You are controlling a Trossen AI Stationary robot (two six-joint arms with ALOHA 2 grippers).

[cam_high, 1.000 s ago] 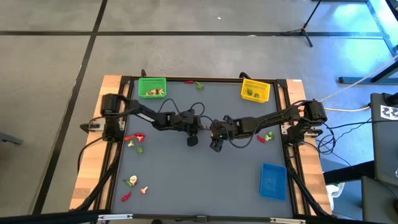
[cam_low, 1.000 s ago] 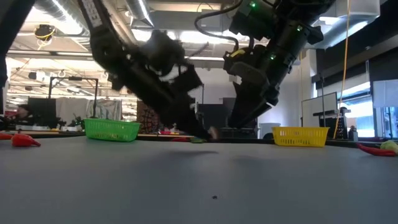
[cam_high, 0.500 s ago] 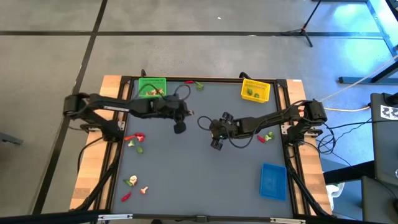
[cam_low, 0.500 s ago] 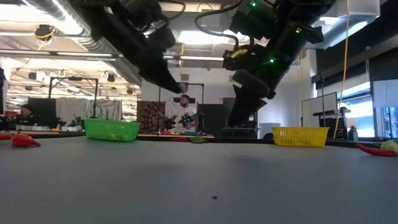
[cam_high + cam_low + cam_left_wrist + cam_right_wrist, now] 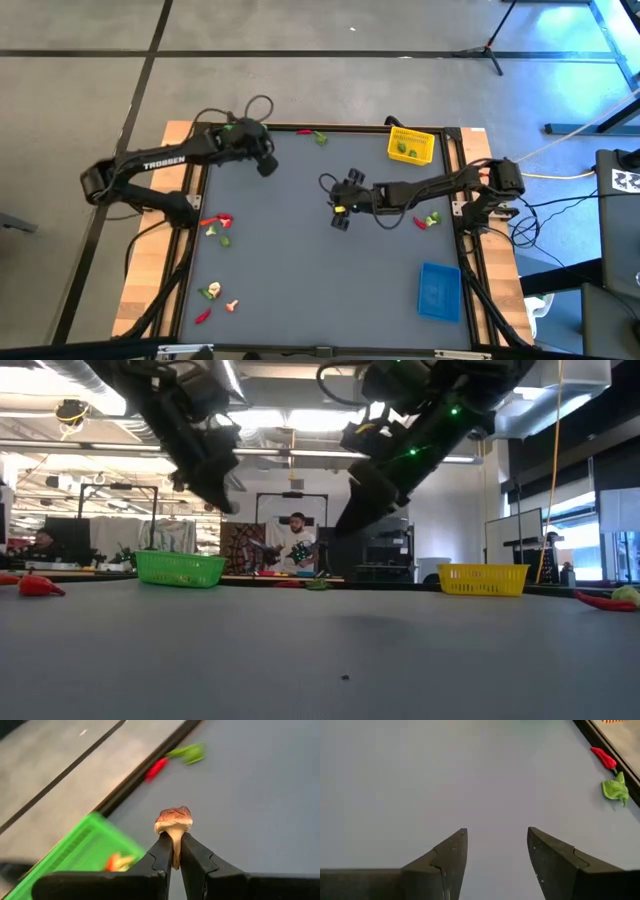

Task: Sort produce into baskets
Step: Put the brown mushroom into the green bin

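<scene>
The left gripper (image 5: 173, 851) has swung from mid-table to the bright green plastic mesh basket (image 5: 75, 855), clamped on the stem of a small tan-capped toy mushroom (image 5: 173, 822), which is likely light, rigid and slippery. The right gripper (image 5: 496, 851) hovers apart, empty, well right of that basket. The left arm (image 5: 150, 167) reads "TROSSEN".

We see a grey tabletop (image 5: 300, 270) with wooden edges (image 5: 140, 290) on a concrete floor (image 5: 300, 90) crossed by dark lines. Behind it a person (image 5: 292, 545) sits at a desk among shelves, and a tripod leg (image 5: 495, 45) stands nearby.
</scene>
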